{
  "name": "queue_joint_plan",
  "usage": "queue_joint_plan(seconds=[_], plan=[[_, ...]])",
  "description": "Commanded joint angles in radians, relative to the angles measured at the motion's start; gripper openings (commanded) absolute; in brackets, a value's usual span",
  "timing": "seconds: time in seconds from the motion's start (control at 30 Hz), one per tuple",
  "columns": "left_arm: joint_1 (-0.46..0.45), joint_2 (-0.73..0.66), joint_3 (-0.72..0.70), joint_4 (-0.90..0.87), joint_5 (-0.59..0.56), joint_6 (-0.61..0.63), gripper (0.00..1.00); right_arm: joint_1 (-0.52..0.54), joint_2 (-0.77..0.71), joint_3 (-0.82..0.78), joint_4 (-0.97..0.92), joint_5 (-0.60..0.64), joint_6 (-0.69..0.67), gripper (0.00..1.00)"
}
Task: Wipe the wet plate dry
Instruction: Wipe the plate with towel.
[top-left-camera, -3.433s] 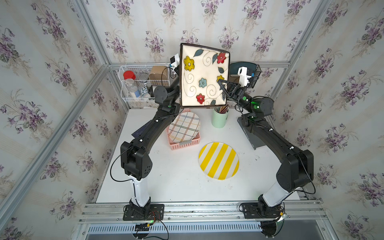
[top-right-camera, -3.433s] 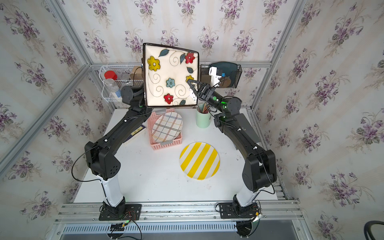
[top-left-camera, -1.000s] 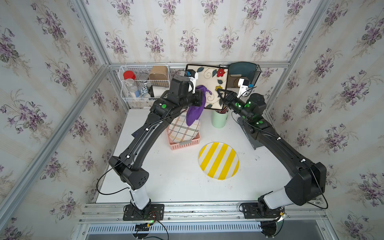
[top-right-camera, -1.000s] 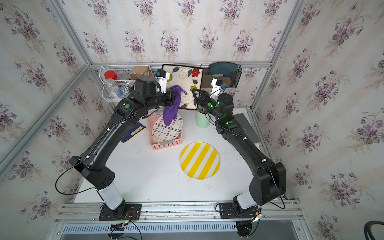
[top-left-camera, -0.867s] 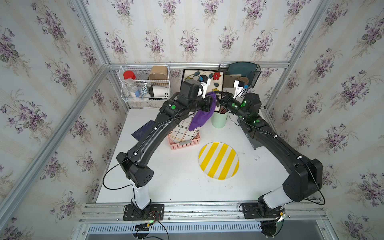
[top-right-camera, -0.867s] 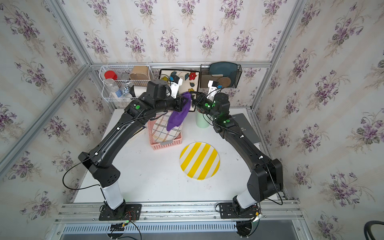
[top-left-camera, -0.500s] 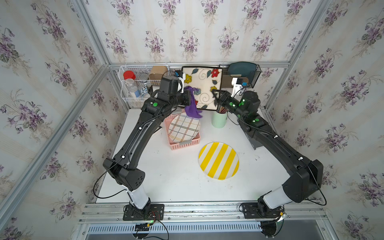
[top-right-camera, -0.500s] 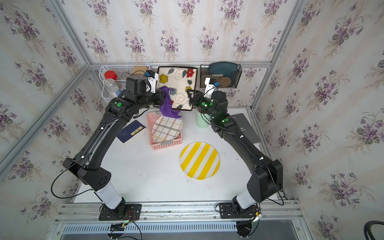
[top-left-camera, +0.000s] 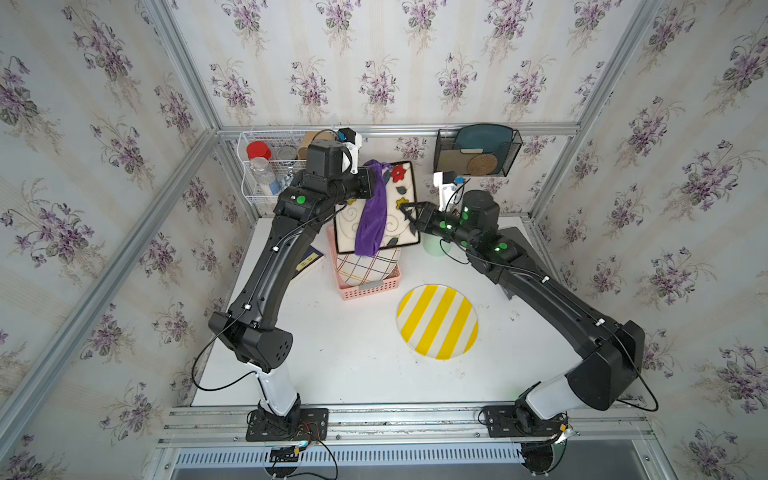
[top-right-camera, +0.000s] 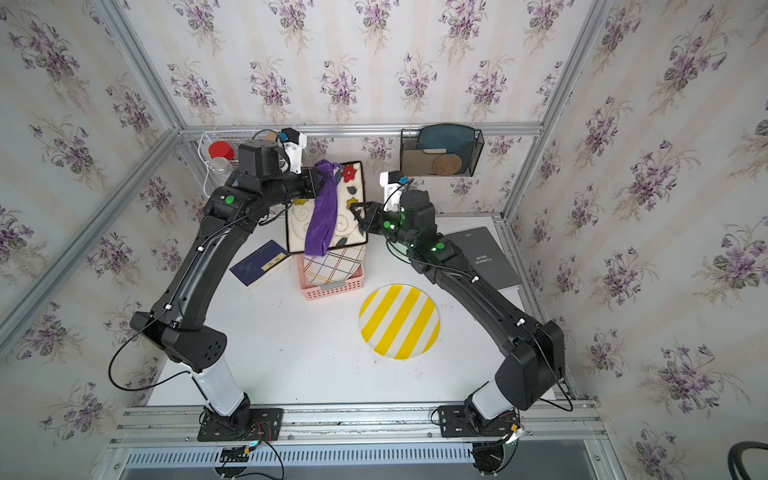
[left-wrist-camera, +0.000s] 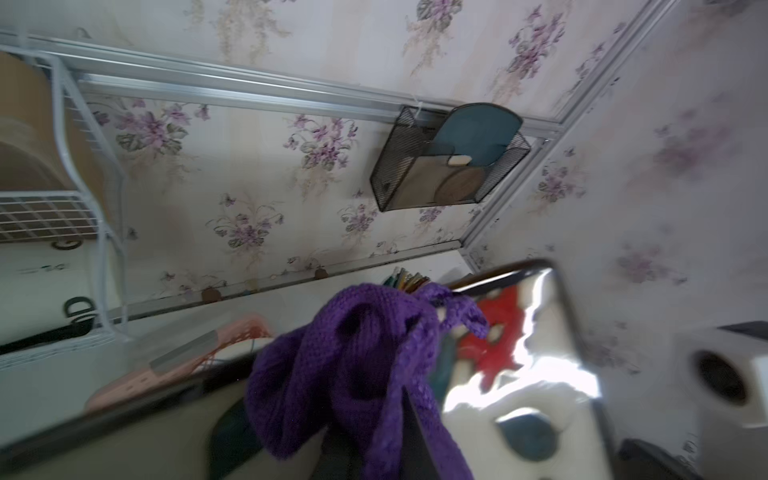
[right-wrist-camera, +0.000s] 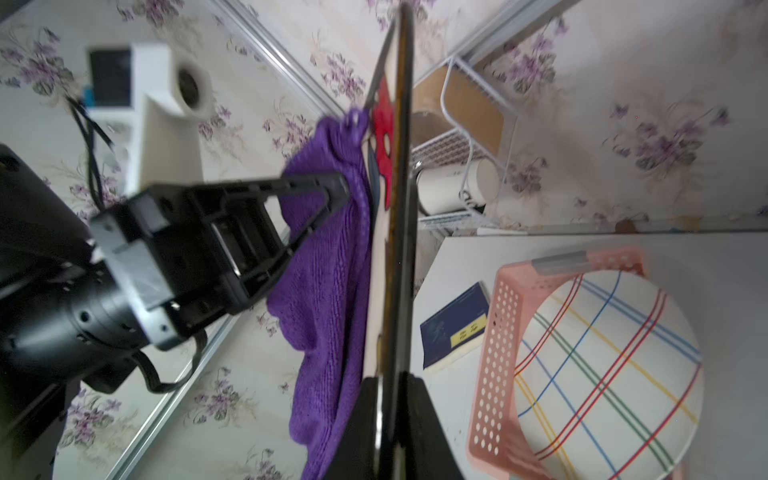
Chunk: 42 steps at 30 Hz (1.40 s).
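Evidently mid-wipe: gripping the plate by its edge in the right claw, upright at upper centre of frame, to bare its face; pressing the cloth, pinched in the left claw, against it.

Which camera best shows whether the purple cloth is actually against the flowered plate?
Right wrist: it sees the flowered plate edge-on, with the purple cloth lying against its face. Both top views show it draped down the front; left wrist shows it blurred, close up.
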Motion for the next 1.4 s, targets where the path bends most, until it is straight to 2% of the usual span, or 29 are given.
queue_joint_plan(seconds=[0.0, 0.07, 0.2, 0.3, 0.4, 0.47, 0.53, 0.63, 0.7, 0.77, 0.83, 0.9, 0.97, 1.03, 1.17, 1.27, 1.37], plan=[[-0.065, 0.050, 0.003, 0.040, 0.173, -0.020, 0.00, 0.004, -0.008, 0.022, 0.316, -0.165, -0.011, 0.00], [-0.095, 0.052, 0.003, 0.017, 0.122, 0.009, 0.00, -0.037, -0.012, 0.026, 0.358, -0.150, 0.034, 0.00], [-0.047, 0.036, 0.015, -0.122, -0.135, -0.003, 0.00, -0.182, -0.070, -0.078, 0.521, -0.141, 0.201, 0.00], [0.017, -0.014, -0.054, -0.139, -0.209, -0.021, 0.00, -0.189, -0.100, -0.091, 0.468, -0.135, 0.146, 0.00], [0.033, -0.041, -0.109, -0.108, -0.158, -0.011, 0.00, -0.130, -0.086, -0.080, 0.468, -0.160, 0.128, 0.00], [0.020, -0.016, -0.111, -0.074, 0.034, -0.013, 0.00, -0.095, -0.053, -0.054, 0.472, -0.186, 0.122, 0.00], [-0.019, 0.007, -0.087, -0.071, 0.110, 0.005, 0.00, -0.093, -0.036, -0.043, 0.492, -0.187, 0.146, 0.00], [-0.033, -0.003, -0.094, -0.046, 0.117, 0.011, 0.00, -0.154, -0.048, -0.062, 0.562, -0.160, 0.209, 0.00], [0.014, -0.030, -0.108, -0.035, 0.098, -0.024, 0.00, -0.231, -0.067, -0.100, 0.620, -0.156, 0.280, 0.00], [0.086, -0.070, -0.134, 0.007, 0.144, -0.099, 0.00, -0.315, -0.094, -0.148, 0.682, -0.157, 0.366, 0.00], [0.164, -0.118, -0.182, 0.093, 0.241, -0.225, 0.00, -0.397, -0.122, -0.214, 0.764, -0.158, 0.455, 0.00], [0.230, -0.164, -0.247, 0.268, 0.367, -0.408, 0.00, -0.455, -0.138, -0.267, 0.885, -0.165, 0.555, 0.00], [0.267, -0.191, -0.323, 0.538, 0.472, -0.624, 0.00, -0.485, -0.134, -0.296, 0.996, -0.179, 0.649, 0.00], [0.266, -0.192, -0.339, 0.722, 0.517, -0.793, 0.00, -0.482, -0.104, -0.295, 1.119, -0.205, 0.721, 0.00], [0.238, -0.164, -0.276, 0.916, 0.546, -0.964, 0.00, -0.458, -0.017, -0.260, 1.345, -0.258, 0.865, 0.00], [0.230, -0.131, -0.248, 1.080, 0.537, -1.118, 0.00, -0.432, 0.030, -0.233, 1.415, -0.264, 0.917, 0.00], [0.209, -0.112, -0.224, 1.093, 0.533, -1.150, 0.00, -0.395, 0.064, -0.190, 1.423, -0.287, 0.915, 0.00]])
